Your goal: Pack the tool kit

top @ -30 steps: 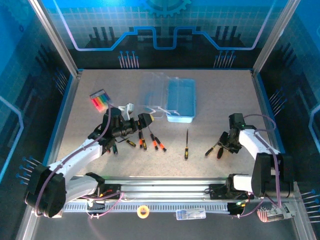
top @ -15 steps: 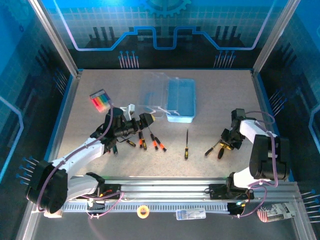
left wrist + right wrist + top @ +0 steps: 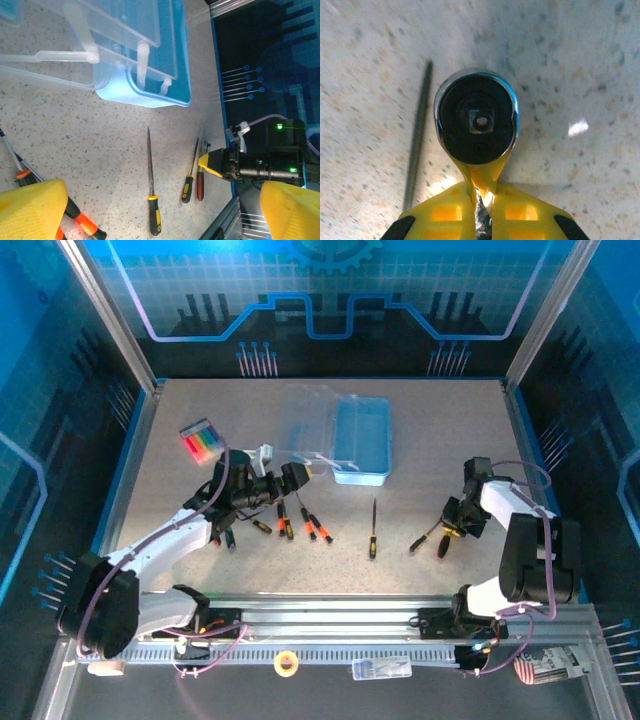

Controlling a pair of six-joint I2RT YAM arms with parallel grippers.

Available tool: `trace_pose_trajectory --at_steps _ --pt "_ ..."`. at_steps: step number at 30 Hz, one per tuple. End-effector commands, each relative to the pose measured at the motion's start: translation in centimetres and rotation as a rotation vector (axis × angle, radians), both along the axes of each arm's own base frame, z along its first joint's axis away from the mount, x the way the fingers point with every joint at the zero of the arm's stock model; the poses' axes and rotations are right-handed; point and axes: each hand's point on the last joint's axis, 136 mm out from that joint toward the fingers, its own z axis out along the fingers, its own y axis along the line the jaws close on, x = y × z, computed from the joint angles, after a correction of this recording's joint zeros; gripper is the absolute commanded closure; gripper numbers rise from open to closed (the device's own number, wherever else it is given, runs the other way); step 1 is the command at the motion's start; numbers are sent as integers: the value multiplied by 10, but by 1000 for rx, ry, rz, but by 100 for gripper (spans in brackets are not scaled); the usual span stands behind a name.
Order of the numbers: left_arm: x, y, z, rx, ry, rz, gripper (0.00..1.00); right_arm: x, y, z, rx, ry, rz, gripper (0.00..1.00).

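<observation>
The blue tool case (image 3: 362, 440) lies open at the table's middle back, its clear lid (image 3: 305, 425) folded out to the left. My right gripper (image 3: 482, 200) is shut on the neck of a ratchet wrench (image 3: 476, 120), whose round head with a square drive faces the camera just above the table. Its red handle (image 3: 200, 185) shows in the left wrist view, lying beside a yellow-and-black screwdriver (image 3: 190, 175). My left gripper (image 3: 300, 478) hovers open near the case's front left corner, with nothing between its yellow fingers (image 3: 30, 210).
A long yellow-and-black screwdriver (image 3: 373, 530) lies alone mid-table. Several orange-handled screwdrivers (image 3: 310, 525) lie under the left arm. A pack of coloured bits (image 3: 200, 440) sits at the far left. A thin shaft (image 3: 417, 135) lies just left of the ratchet head.
My right gripper has closed on the ratchet wrench at the right. The left gripper has stayed in place, still open.
</observation>
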Motion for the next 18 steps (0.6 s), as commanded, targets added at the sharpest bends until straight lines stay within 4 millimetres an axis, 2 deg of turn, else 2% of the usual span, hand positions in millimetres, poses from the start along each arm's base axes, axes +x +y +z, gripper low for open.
trace_pose_trajectory --at_steps 1,11,14,18 --pt "3 -4 1 25 -4 -23 1 33 -8 19 -50 -167 10 100" --pt "7 -4 -5 45 8 -16 1 45 0 46 -81 -247 60 100" --pt "8 -1 -9 60 14 -2 1 51 13 56 -47 -279 99 100" --pt "7 10 -15 123 22 32 1 63 37 83 -47 -347 178 100"
